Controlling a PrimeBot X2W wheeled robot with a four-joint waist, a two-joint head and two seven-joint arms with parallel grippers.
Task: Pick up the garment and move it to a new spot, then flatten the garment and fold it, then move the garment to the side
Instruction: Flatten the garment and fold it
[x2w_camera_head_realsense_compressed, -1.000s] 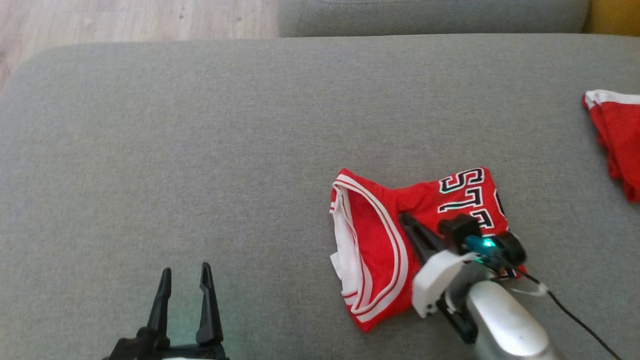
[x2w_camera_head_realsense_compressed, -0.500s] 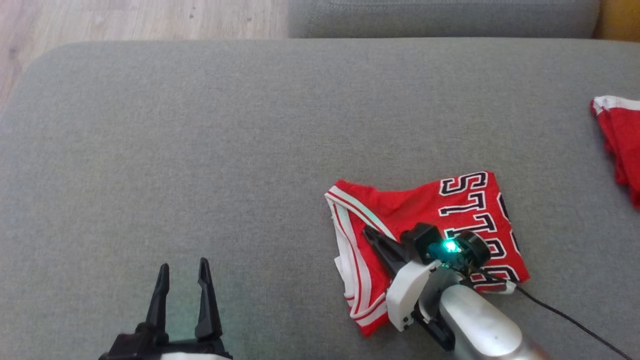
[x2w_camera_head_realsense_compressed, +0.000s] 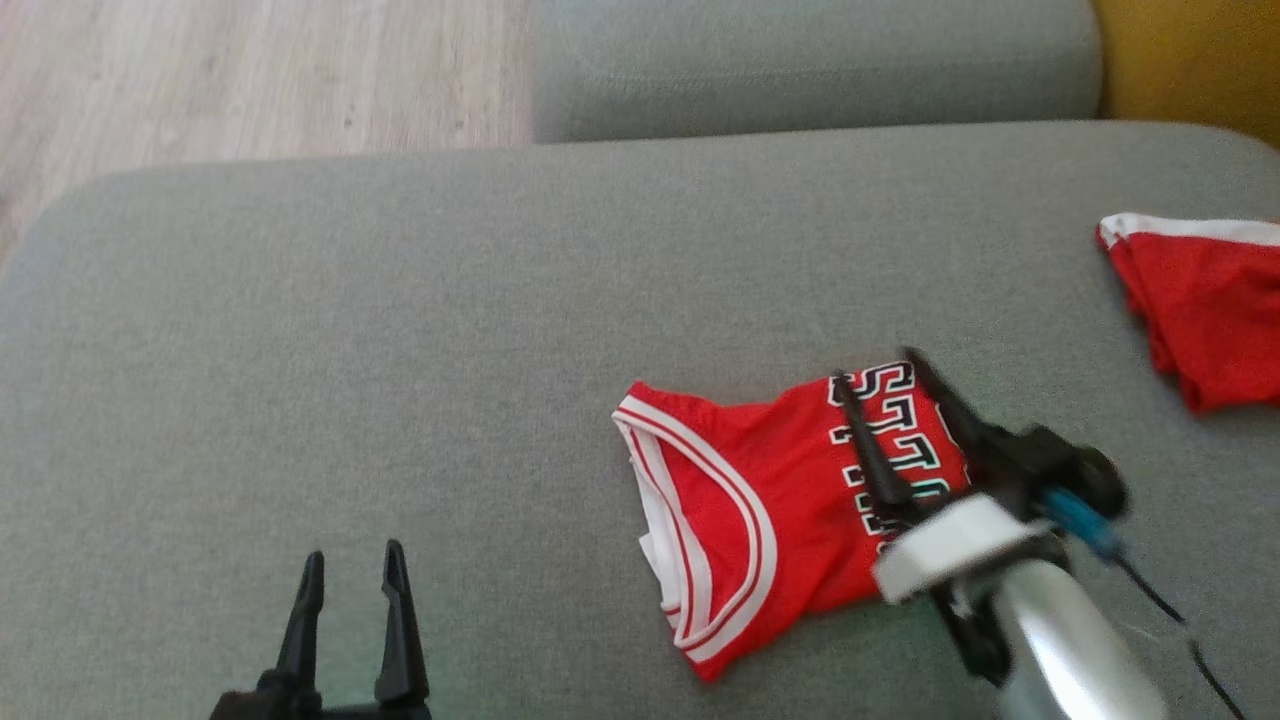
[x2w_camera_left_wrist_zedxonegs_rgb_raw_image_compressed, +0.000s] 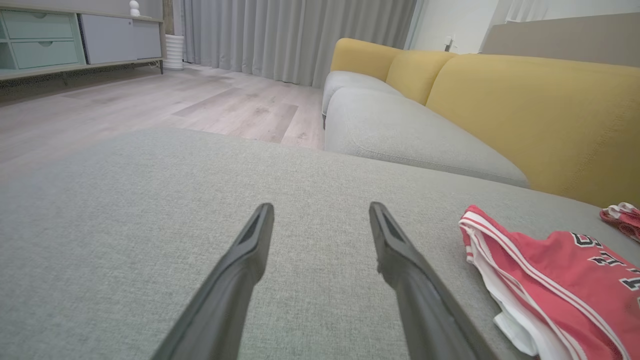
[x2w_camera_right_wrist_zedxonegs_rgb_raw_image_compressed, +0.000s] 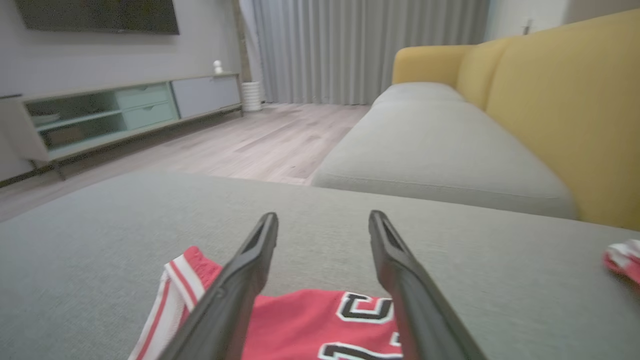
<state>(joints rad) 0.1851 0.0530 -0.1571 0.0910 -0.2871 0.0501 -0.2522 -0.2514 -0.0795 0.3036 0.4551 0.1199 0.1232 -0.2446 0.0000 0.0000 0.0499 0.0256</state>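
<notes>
The folded red mesh jersey with white trim (x2w_camera_head_realsense_compressed: 770, 510) lies crosswise on the grey fabric sofa cushion (x2w_camera_head_realsense_compressed: 400, 300), its lettered right end beneath the spread-fingered right gripper (x2w_camera_head_realsense_compressed: 875, 370), while the left gripper (x2w_camera_head_realsense_compressed: 353, 552), also spread, waits well off the jersey's left.

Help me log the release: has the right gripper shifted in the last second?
Yes. Against the red basketball jersey, the right gripper went from the white-striped neckline rightward to the black lettering, jaws now apart.

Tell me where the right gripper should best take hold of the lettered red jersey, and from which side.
Likely the lettered edge of the jersey, from above: it lies flat on the cushion, and the open right gripper hovers there.
</notes>
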